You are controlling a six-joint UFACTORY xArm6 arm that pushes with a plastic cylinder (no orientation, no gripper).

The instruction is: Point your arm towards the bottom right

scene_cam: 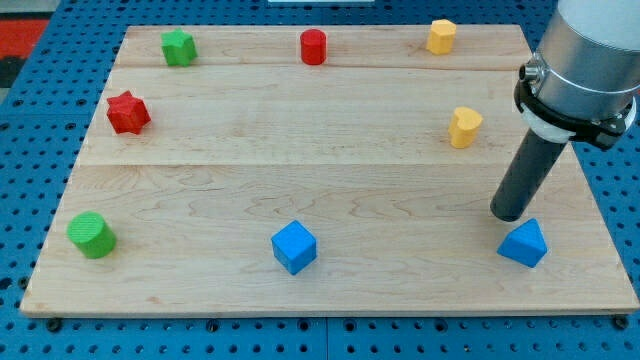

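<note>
Camera view takes in the wooden surface whole, lying on a blue pegboard, with my arm's grey housing entering at the view's top right and the dark rod dropping from it. No claw is fitted to this arm, so whether one is spread or pressed together cannot be told; the rod alone does the work. My tip rests on the surface in the right-hand part of the board, just above and a little left of the blue triangle, near it but seemingly not touching, though the rod's shadow makes that gap hard to judge. The task's target is the bottom right corner of the surface, and I judge the step well along: the tip is already in that quarter, with only a short slide down and to the right left. That slide calls for care, since the blue triangle lies almost on the straight line to the corner and would likely be shoved along; passing to its right looks the cleaner path. Other blocks lie well apart from the tip: a blue cube at bottom centre, a green cylinder at bottom left, a red star and green star at upper left, a red cylinder at top centre, and two yellow blocks, one at top right and one just below it, this one perhaps heart-shaped.
</note>
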